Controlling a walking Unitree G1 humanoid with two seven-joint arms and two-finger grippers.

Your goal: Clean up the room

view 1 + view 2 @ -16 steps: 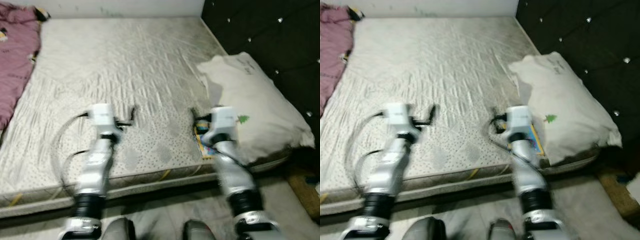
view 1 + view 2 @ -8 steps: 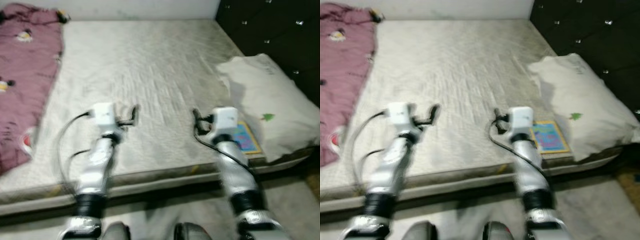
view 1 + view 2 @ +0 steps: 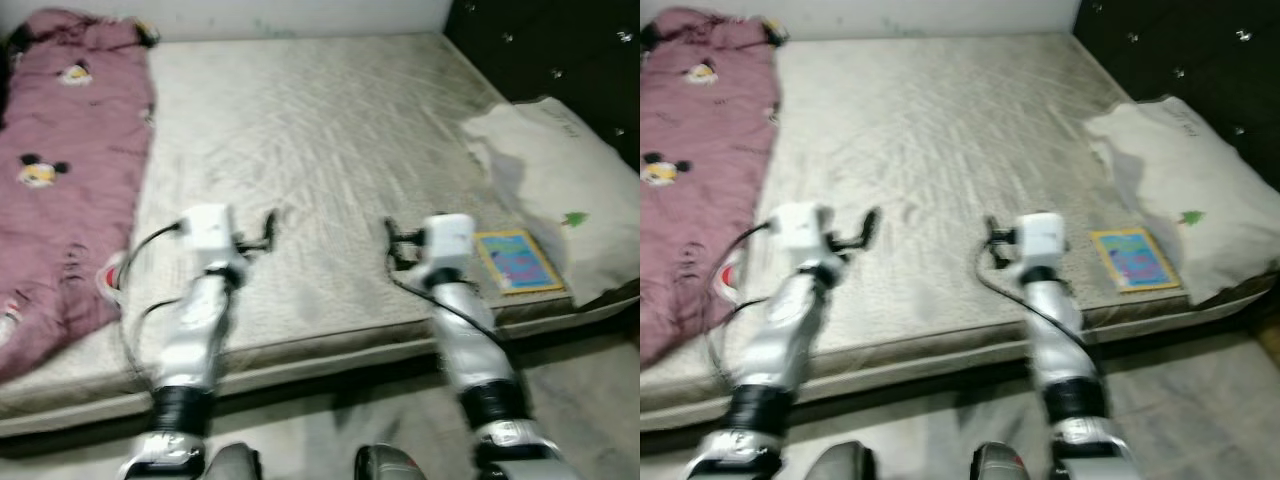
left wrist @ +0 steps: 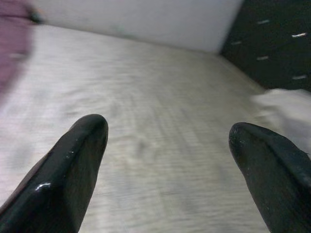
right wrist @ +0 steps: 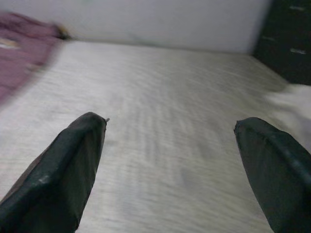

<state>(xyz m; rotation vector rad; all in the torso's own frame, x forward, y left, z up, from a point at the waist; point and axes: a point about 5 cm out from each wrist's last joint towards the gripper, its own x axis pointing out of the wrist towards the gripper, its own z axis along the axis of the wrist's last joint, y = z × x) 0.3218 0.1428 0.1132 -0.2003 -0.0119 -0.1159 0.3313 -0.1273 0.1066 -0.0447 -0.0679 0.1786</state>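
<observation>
A bare quilted mattress [image 3: 320, 130] lies before me. A maroon blanket [image 3: 60, 180] with cartoon mouse prints covers its left side. At the right end rests a white pillow [image 3: 560, 190], and a colourful book [image 3: 517, 262] lies flat beside it near the front edge. My left gripper [image 3: 266, 230] hovers over the front of the mattress, open, its fingers [image 4: 73, 160] wide apart with nothing between them. My right gripper [image 3: 391, 243] is held level with it, left of the book, also open and empty, with one finger [image 5: 68, 160] over bare mattress.
A dark tufted headboard [image 3: 560, 50] rises at the right behind the pillow. A pale wall [image 3: 300, 15] runs along the far side of the bed. Grey floor [image 3: 560, 380] shows in front of the mattress edge. The pictures are blurred.
The whole view has swung to the left: more of the maroon blanket shows, and the pillow and book sit further right. Both arms keep the same pose, fingers still open.
</observation>
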